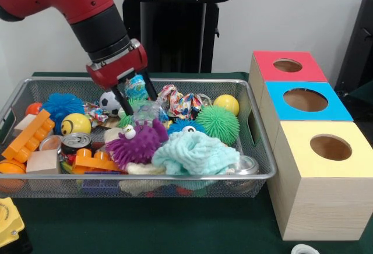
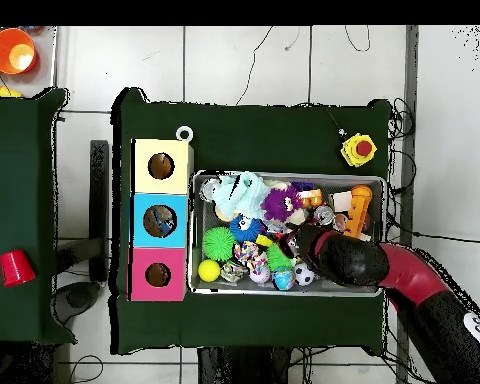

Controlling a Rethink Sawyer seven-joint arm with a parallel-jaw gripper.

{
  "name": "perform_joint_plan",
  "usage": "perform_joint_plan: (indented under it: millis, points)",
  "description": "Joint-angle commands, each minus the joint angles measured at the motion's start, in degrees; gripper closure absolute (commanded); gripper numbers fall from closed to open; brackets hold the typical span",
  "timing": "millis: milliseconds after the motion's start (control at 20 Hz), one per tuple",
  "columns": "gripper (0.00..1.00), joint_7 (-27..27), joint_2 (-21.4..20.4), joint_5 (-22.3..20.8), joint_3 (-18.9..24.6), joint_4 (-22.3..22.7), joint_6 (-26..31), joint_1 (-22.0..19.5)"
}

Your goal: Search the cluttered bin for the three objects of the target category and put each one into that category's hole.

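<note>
Bin point(image 1: 175, 177) is packed; the three targets are somewhere in it, and the category cannot be told from these views. Boxes sit at 3 o'clock of the bin: red point(image 1: 288, 66), blue point(image 1: 306, 99), yellow point(image 1: 330, 147), each with a round hole on top.

Gripper point(image 1: 137, 99) hangs at 12 o'clock of bin centre. Its two dark fingers point(image 1: 122, 99) are spread and nothing is pinched. Between them lie a teal toy point(image 1: 137, 85) and a clear crinkly wrapper point(image 1: 148, 111); contact cannot be told.

Risks, judged:
- Items overlap tightly here. Closing could catch the wrapper, or the green spiky toy point(image 1: 133, 103) just beside it, along with the intended piece, so two things lift.
- The wrapper is thin and slick, so a pinch on it likely slips.
- The purple fuzzy toy point(image 1: 137, 143) at 6 o'clock of the gripper and the soccer ball point(image 1: 109, 101) at 9 o'clock may be nudged, burying targets.
- A wrong pick ends in the wrong hole.
</note>
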Motion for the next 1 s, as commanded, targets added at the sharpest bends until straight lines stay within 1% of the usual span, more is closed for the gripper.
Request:
perform_joint_plan:
  millis: [50, 150, 200, 350, 400, 450, 500, 650, 750, 900, 1000]
  points:
    - [0.00, 0.45, -1.40, -0.65, 2.48, 6.21, 2.14, -1.74]
    - [0.00, 1.77, -1.66, -0.98, 2.02, 6.48, 0.84, -1.16]
    - [1.00, 0.88, -0.42, -1.74, 3.40, 6.87, -1.46, -1.96]
    - [1.00, -0.13, 1.40, -3.42, 2.75, 4.06, -2.82, -0.46]
    - [1.00, -1.88, 4.26, -4.01, 2.81, 2.04, -2.87, -0.30]
    - [1.00, -2.47, 5.34, -3.86, 2.60, 1.14, -2.18, -0.24]
    - [1.00, -2.32, 5.51, -3.89, 3.16, 1.33, -2.91, -0.21]
    - [1.00, -0.38, 4.76, -4.24, 3.15, 2.60, -4.53, 0.26]
    - [1.00, 0.80, 2.98, -4.74, 2.58, 2.59, -4.86, 1.14]
    - [1.00, 1.43, 2.12, -4.50, 1.67, 1.51, -3.84, 2.51]
    - [1.00, 2.89, -0.05, -4.09, 0.53, 0.56, -2.91, 4.00]
